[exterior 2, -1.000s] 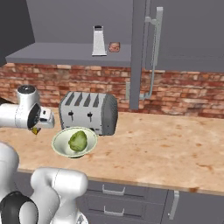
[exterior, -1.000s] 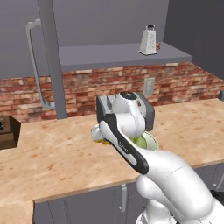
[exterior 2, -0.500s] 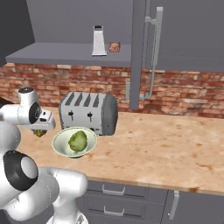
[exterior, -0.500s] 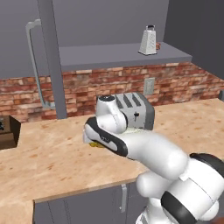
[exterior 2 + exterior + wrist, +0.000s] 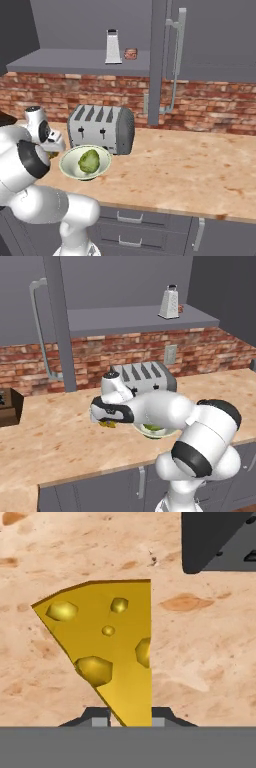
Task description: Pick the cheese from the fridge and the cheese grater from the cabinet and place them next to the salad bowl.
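Observation:
My gripper (image 5: pixel 107 421) is shut on the cheese (image 5: pixel 106 424), a yellow wedge with holes, and holds it just above the counter (image 5: pixel 55 441) to the left of the salad bowl (image 5: pixel 156 431). In the hand view the cheese (image 5: pixel 110 657) hangs between my gripper (image 5: pixel 131 717) fingertips over the bare counter (image 5: pixel 210 657). The salad bowl (image 5: pixel 86 162) holds a green leafy lump, with my gripper (image 5: pixel 50 149) at its left rim. The cheese grater (image 5: pixel 169 302) stands on the open cabinet's shelf (image 5: pixel 135 320); from the right it is the cheese grater (image 5: pixel 113 47). The fridge is out of view.
A silver four-slot toaster (image 5: pixel 142 376) stands right behind the bowl, and its corner (image 5: pixel 220 542) is close to the hand. A dark brown box (image 5: pixel 7 406) sits at the counter's far left. The open cabinet door's edge (image 5: pixel 60 321) hangs above. A brick wall backs the counter.
The hand has come down and a little leftward with the cheese, close over the counter beside the bowl. The arm's elbow has swung up.

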You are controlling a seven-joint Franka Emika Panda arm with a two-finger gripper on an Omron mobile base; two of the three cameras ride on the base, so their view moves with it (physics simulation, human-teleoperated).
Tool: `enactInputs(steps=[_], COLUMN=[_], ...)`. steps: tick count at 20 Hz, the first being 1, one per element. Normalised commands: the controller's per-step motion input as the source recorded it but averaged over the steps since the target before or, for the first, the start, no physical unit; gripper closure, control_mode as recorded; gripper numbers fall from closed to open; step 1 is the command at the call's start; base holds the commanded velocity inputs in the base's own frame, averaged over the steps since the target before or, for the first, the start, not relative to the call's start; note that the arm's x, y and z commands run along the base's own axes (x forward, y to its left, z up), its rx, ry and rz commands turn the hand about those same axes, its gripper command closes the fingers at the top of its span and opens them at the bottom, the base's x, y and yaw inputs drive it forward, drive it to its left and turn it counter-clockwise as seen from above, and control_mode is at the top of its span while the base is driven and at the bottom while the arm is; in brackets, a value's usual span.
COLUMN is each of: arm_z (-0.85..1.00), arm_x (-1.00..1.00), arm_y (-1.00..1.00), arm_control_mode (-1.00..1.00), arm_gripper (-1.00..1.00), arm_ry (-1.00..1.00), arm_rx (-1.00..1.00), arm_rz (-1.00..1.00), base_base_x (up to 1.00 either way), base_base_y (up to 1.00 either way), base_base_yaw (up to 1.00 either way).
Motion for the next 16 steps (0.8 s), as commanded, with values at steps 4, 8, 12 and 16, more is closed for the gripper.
enactInputs(steps=[4,8,12,16], arm_z=[-0.48,-0.4,-0.29,-0.09], arm_x=[0.12,0.14,0.11,0.04], arm_y=[0.0,0.0,0.0,0.01], arm_control_mode=[-1.0,-1.0,-1.0,-1.0], arm_gripper=[1.0,1.0,1.0,1.0], arm_ry=[0.0,0.0,0.0,0.0], arm_rx=[-0.01,0.0,0.0,0.0], arm_rz=[0.0,0.0,0.0,0.0], base_base_x=[0.0,0.0,0.0,0.0], base_base_y=[0.0,0.0,0.0,0.0], base_base_yaw=[0.0,0.0,0.0,0.0])
